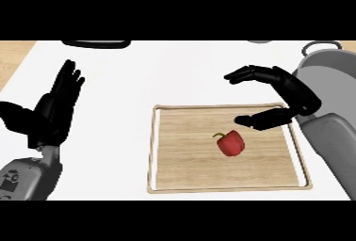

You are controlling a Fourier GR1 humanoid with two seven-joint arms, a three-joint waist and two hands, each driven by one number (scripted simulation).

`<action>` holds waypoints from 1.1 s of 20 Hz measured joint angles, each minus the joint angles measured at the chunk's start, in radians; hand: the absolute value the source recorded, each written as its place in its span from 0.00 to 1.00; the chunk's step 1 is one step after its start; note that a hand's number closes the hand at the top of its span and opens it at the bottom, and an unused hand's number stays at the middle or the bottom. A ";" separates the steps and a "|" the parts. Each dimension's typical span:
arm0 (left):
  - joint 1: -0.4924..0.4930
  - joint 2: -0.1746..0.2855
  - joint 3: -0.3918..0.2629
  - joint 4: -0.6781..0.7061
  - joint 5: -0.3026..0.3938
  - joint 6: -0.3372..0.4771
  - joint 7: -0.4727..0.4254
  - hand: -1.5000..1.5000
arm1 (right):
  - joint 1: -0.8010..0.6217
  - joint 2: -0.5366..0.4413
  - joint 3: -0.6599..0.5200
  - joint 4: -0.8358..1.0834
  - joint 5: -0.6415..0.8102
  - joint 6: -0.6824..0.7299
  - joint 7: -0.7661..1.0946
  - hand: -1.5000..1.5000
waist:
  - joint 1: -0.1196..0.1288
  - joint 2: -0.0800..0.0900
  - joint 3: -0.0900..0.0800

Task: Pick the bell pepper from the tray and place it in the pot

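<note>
A red bell pepper (231,142) with a green stem lies near the middle of a wooden tray (182,174). My right hand (285,96) hovers over the tray's far right corner, above and to the right of the pepper, open, with fingers curved forward and thumb spread below; it holds nothing. A grey pot (325,63) shows at the right edge, partly hidden behind my right forearm. My left hand (52,110) rests open at the left, fingers pointing up, well away from the tray.
A dark object (97,43) lies at the counter's far edge, top left. A grey rim (261,41) peeks in at the top. The white counter (111,155) stretches between my left hand and the tray.
</note>
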 measured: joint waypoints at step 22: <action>0.053 0.019 0.080 -0.013 -0.002 -0.018 0.005 0.50 | -0.280 -0.121 0.353 -0.094 0.426 0.355 0.086 0.00 | -0.079 -0.024 -0.003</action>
